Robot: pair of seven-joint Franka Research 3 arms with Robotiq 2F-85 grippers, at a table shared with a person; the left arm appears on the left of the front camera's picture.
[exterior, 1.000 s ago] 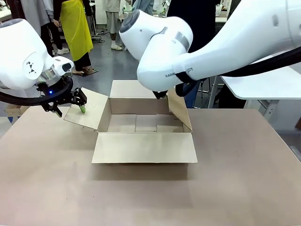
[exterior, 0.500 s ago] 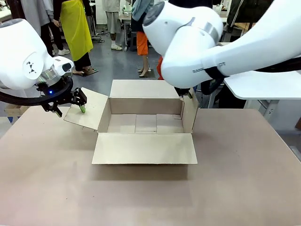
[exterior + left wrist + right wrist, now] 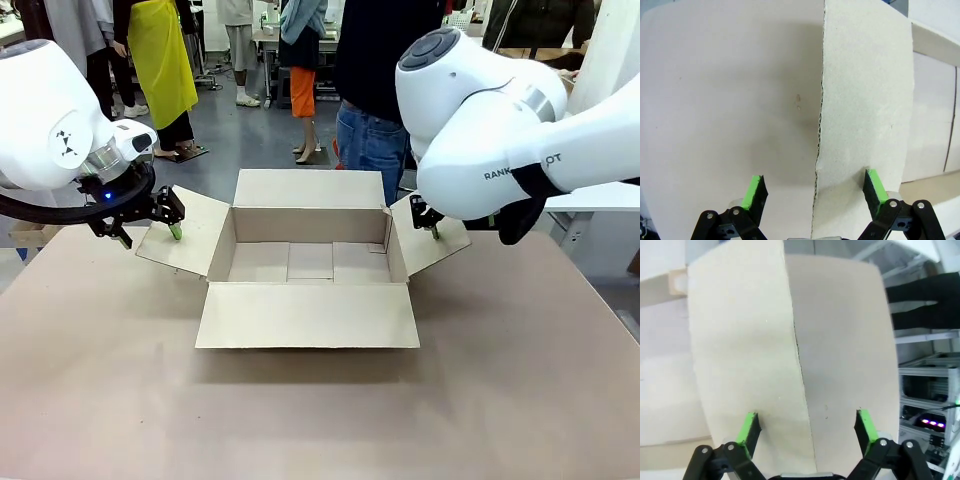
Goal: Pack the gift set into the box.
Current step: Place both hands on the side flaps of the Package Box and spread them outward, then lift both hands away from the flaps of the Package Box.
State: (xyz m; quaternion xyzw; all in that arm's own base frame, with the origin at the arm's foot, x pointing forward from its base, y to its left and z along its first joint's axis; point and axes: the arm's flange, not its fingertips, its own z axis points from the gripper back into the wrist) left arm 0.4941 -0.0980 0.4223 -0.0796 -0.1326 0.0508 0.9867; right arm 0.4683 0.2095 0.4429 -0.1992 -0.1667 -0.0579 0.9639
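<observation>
Table's box [image 3: 310,226] now has right flap [image 3: 452,242] splayed outward.

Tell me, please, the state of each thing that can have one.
box: open, all four flaps folded outward, nothing visible inside.
left gripper: open, straddling the edge of the left flap.
right gripper: open, straddling the edge of the right flap.

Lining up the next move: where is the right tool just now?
Front view: the right tool sits right of centre at the outer edge of the right flap of the box; its wrist view shows the fingers open astride that edge.
</observation>
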